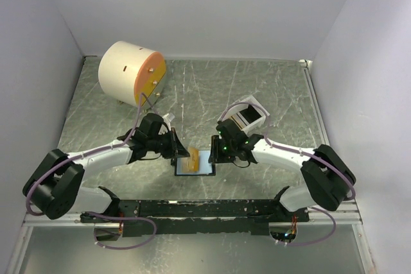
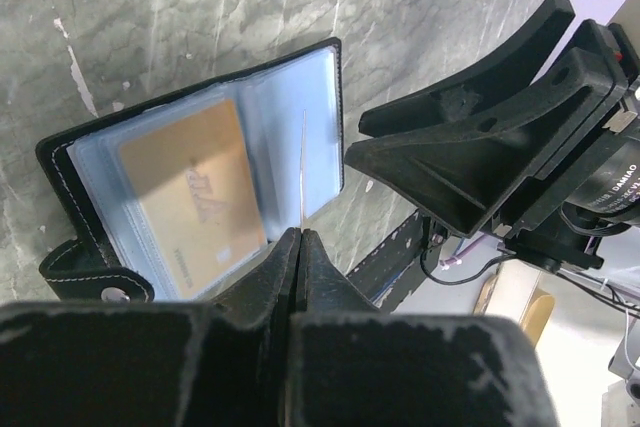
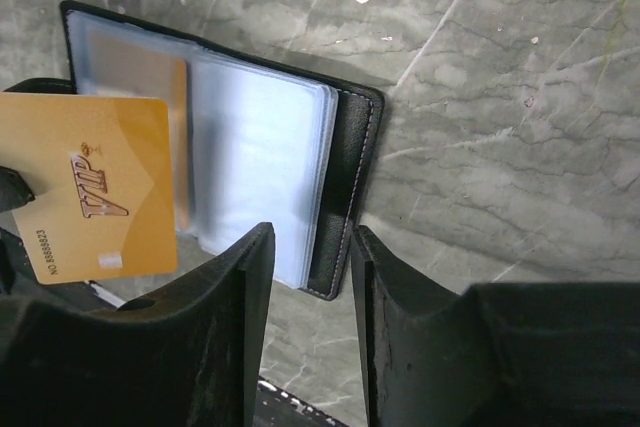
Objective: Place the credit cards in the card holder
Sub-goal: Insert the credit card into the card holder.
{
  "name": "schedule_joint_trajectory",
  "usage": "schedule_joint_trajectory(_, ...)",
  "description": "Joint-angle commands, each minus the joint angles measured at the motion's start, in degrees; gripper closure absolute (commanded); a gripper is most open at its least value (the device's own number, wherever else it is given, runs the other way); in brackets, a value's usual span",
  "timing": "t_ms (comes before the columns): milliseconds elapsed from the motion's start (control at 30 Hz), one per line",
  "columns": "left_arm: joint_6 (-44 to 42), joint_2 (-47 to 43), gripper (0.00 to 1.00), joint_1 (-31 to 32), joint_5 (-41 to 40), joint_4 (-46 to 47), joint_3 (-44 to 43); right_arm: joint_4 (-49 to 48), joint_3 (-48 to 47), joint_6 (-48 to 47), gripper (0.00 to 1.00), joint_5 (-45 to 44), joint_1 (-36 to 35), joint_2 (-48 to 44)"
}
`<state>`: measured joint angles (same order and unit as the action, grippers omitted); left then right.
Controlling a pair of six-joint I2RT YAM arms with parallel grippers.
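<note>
The black card holder lies open on the table between both arms, its clear sleeves up. An orange-tan credit card sits in a left sleeve. My left gripper is shut on a second credit card, gold with "VIP" on it. The left wrist view shows that card as a thin edge standing over the holder's middle. My right gripper is open, and the holder's black right border shows in the gap between its fingers. I cannot tell whether they touch it. From above, the left gripper and the right gripper flank the holder.
A big cream cylinder with an orange face stands at the back left. A white open-topped tray sits just behind my right arm. The black base rail runs along the near edge. Grey walls close in the table on three sides.
</note>
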<state>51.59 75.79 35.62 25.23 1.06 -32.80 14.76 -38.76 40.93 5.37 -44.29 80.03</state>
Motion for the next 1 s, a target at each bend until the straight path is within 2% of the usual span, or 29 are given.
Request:
schedule_joint_trajectory(0, -0.5, 1.3, 0.93, -0.5, 2.7, 4.0, 1.2, -2.3, 1.4, -0.1, 0.64, -1.8, -0.5, 1.5)
schedule_joint_trajectory(567, -0.9, 2.7, 0.93, -0.5, 0.8, 2.3, 1.9, -3.2, 3.1, -0.8, 0.75, -3.1, -0.6, 3.7)
schedule_joint_trajectory(967, 0.2, 3.2, 0.93, -0.5, -0.8, 1.5, 2.4, -3.6, 3.6, -0.4, 0.76, -2.4, -0.9, 3.8)
